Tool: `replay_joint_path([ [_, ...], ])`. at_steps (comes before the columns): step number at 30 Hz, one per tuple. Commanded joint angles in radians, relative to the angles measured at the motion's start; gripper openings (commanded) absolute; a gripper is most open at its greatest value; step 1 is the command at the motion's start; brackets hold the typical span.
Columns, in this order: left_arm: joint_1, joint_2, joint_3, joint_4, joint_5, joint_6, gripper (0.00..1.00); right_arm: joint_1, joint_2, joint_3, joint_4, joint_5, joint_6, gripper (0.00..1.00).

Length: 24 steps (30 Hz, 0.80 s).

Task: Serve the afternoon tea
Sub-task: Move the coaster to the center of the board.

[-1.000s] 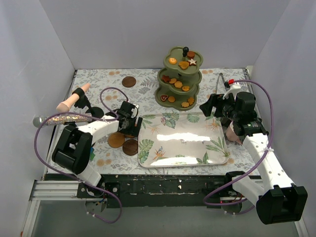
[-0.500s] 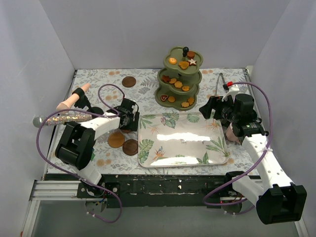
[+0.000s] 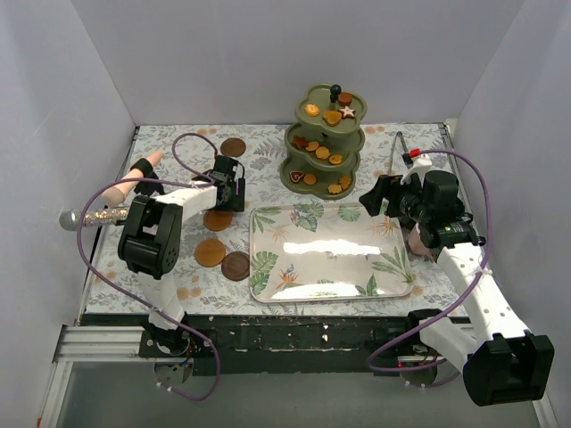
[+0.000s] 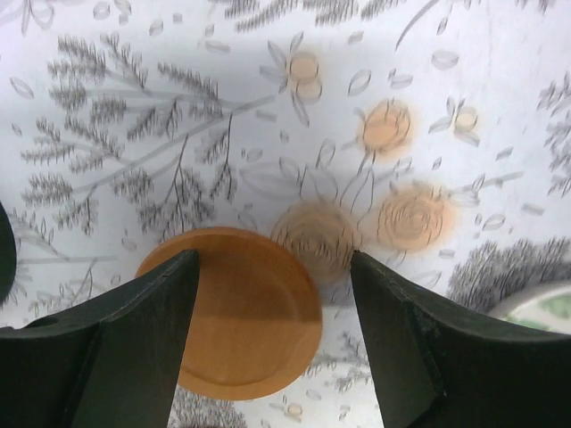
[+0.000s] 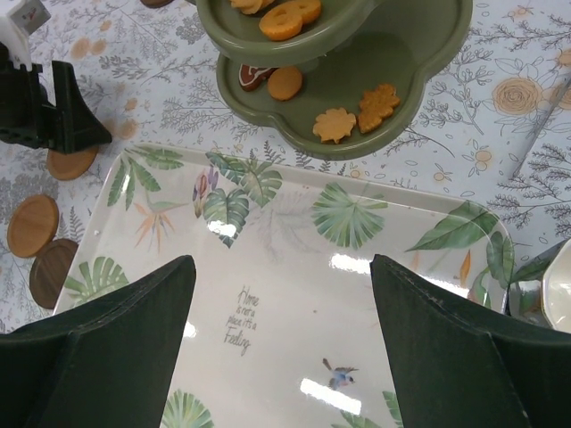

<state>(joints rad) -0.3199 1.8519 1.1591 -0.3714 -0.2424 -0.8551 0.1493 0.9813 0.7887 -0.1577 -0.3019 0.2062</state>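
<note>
The olive-green three-tier stand (image 3: 326,143) holds orange and brown biscuits (image 3: 322,152) at the back centre. My left gripper (image 3: 228,189) hovers low over the tablecloth, open. A light brown coaster (image 4: 241,312) lies flat under it; the left finger overlaps the coaster's edge and the right finger stands apart from it. Two more coasters (image 3: 211,252) (image 3: 236,266) lie by the tray's left edge and a fourth (image 3: 233,147) at the back. My right gripper (image 5: 278,265) hangs open and empty over the tray (image 5: 285,223), near the stand's bottom tier (image 5: 401,62).
The leaf-print tray (image 3: 330,259) fills the middle front. A glittery microphone (image 3: 103,214) and a peach handle (image 3: 134,178) lie at the left edge. Metal tongs (image 3: 400,143) lie at the back right. A mug (image 5: 558,285) shows past the tray's right side.
My left gripper has moved away toward the back of the table, uncovering the light coaster, and its jaws have narrowed a little. The right arm has hardly shifted.
</note>
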Motion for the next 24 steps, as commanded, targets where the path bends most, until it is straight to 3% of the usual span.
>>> replay_joint_path([
  [1, 0.008, 0.079, 0.060, -0.035, 0.017, 0.025, 0.68, 0.003, -0.024, 0.009, 0.018, -0.008, -0.014, 0.88],
  [5, 0.008, -0.014, 0.068, -0.026, -0.003, 0.044, 0.74, 0.003, -0.010, 0.040, -0.023, -0.002, -0.044, 0.88],
  [10, 0.007, -0.181, -0.002, -0.023, -0.032, -0.002, 0.98, 0.003, 0.008, 0.047, -0.022, -0.017, -0.042, 0.89],
  [16, 0.070, -0.246, -0.128, -0.095, -0.003, -0.094, 0.98, 0.003, 0.010, 0.038, -0.014, -0.037, -0.033, 0.89],
  [24, 0.076, -0.235, -0.207, -0.051, 0.135, -0.061, 0.98, 0.003, -0.012, 0.038, -0.016, -0.046, -0.030, 0.89],
])
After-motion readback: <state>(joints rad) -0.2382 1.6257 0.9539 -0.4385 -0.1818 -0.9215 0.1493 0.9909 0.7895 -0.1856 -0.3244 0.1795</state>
